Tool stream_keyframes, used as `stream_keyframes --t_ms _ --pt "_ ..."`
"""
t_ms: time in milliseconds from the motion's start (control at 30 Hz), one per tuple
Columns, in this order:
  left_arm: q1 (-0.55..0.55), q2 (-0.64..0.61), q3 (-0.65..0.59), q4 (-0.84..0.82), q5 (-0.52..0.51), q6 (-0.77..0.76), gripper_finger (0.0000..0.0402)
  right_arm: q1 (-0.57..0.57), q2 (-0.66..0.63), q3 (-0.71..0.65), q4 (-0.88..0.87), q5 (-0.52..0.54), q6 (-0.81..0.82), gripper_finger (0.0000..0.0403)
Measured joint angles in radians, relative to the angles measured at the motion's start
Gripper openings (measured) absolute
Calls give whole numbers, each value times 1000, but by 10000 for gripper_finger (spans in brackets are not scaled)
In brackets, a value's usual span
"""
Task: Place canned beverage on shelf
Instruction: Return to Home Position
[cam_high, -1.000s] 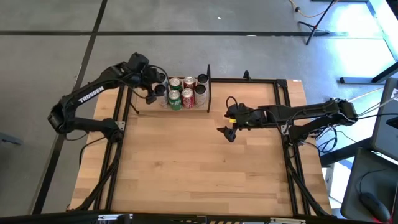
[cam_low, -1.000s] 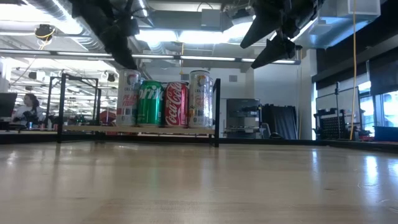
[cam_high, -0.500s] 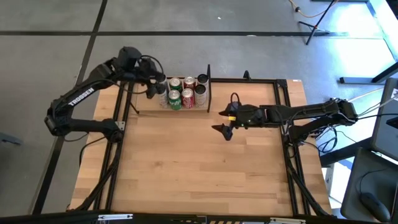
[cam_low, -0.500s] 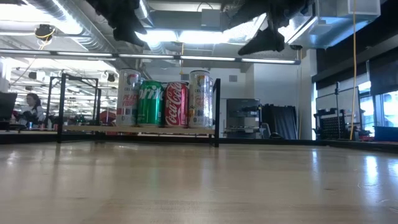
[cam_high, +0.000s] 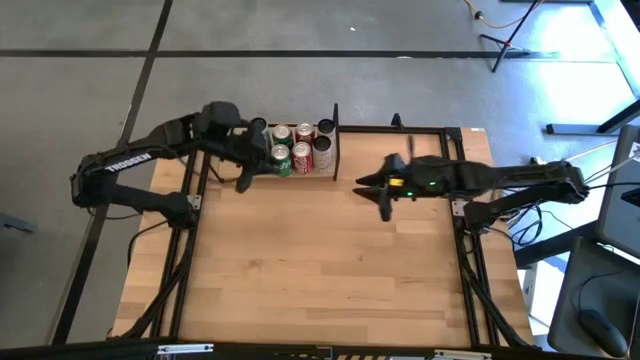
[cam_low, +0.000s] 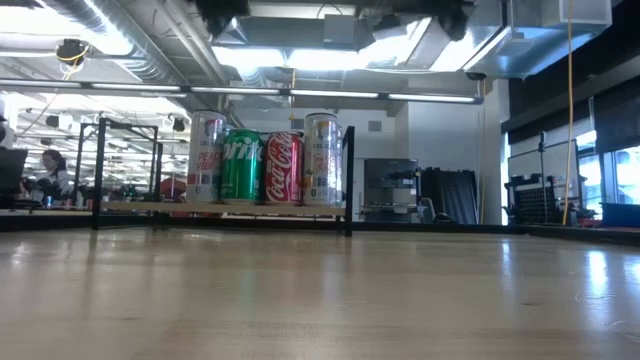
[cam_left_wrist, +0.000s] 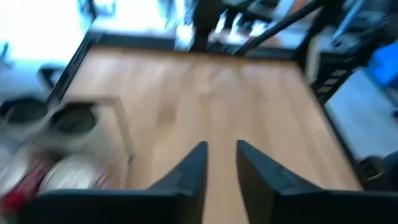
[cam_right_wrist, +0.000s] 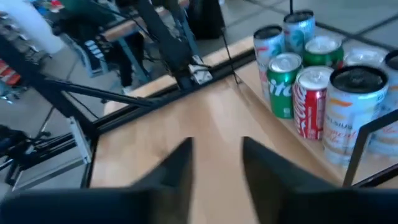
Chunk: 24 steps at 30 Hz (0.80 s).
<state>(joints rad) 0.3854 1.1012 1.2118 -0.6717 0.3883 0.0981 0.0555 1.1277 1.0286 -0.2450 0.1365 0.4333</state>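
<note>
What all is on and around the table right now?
Table: one, light wood.
Shelf: one, light wood with black rods, table's far edge.
White-pink cans: two, leftmost on shelf.
Green cans: two, next along.
Red cans: two, next again.
White dark-topped cans: two, rightmost of the row.
Person: one, in the room behind.
Left gripper: dark, open, empty, near the white-pink cans.
Right gripper: dark, open, empty, right of the shelf.

Shelf (cam_low: 130, 207) on the table's (cam_high: 320, 270) far edge, upper centre-left in the high view, cans (cam_high: 300, 150) two rows deep against its divider post (cam_high: 335, 140); left arm's (cam_high: 150, 155) jaws just left of cans, right arm's (cam_high: 500, 178) jaws right of post.
</note>
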Motion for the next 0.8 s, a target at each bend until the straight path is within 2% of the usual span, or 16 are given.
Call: stream_keyframes --t_ms 133,200,400,467,633,800 --pt "-100 -10 0 100 -45 -55 20 27 -139 -86 0 4 -23 22" --pt "-147 -10 0 122 -96 -95 6 42 -210 -140 2 10 -22 9" --pt "-228 2 0 67 -366 -205 10 56 -388 -291 7 -1 -10 59" --pt "-231 8 -1 65 -414 -196 11 55 -423 -317 0 -6 -11 70" --pt "-237 8 -1 80 -404 -279 10 55 -450 -337 13 20 -26 78" --pt "-298 -9 -95 169 -423 -254 9 56 -455 -337 8 6 -171 75"
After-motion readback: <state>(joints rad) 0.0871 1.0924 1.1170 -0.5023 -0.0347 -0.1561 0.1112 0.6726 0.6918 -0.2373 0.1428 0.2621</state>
